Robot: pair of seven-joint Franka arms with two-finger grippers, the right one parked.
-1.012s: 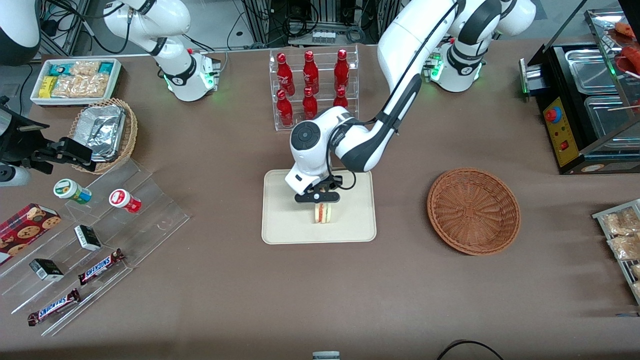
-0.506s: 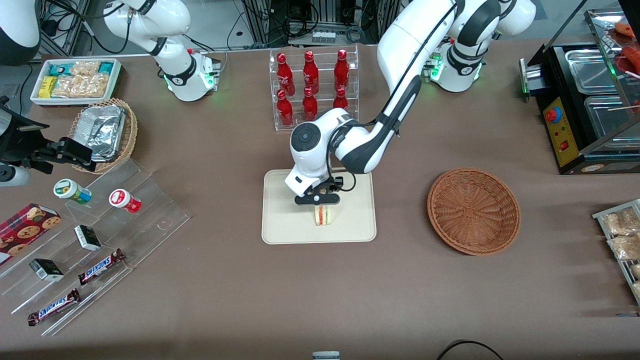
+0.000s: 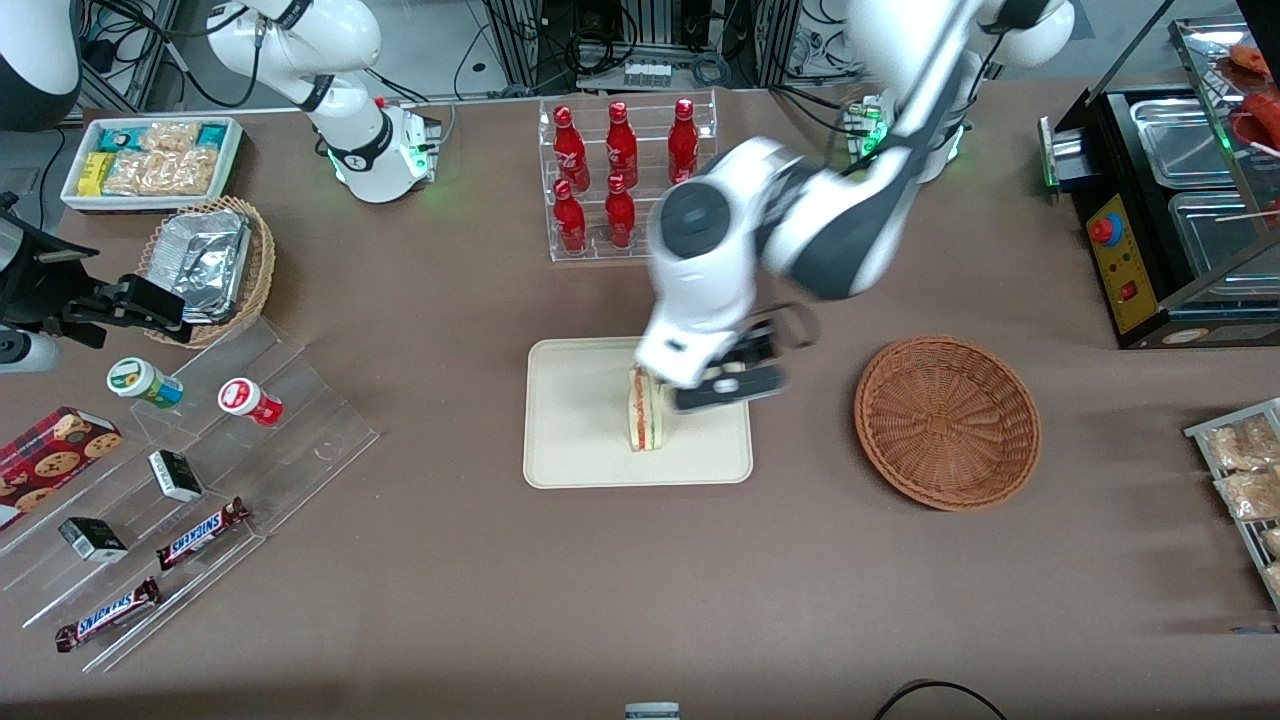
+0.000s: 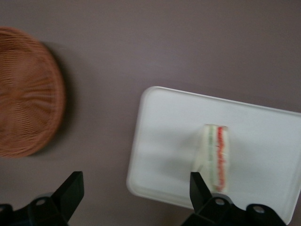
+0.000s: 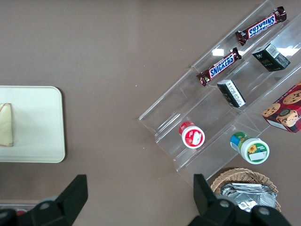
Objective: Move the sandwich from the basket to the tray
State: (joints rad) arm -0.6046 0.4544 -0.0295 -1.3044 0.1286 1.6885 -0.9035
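The sandwich (image 3: 646, 420) is standing on its edge on the tray (image 3: 580, 440), near the tray's middle. The gripper (image 3: 728, 385) is hovering above the tray's edge nearest the basket (image 3: 946, 422), fingers (image 4: 71, 189) spread wide, gripping nothing.

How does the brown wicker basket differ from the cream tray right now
The basket is round, woven and reddish-brown; the tray is rectangular, smooth and cream. The basket holds nothing, while the tray carries the sandwich, standing on edge. The open pincer hangs above the tray's edge nearest the basket. Both rest flat on the table.
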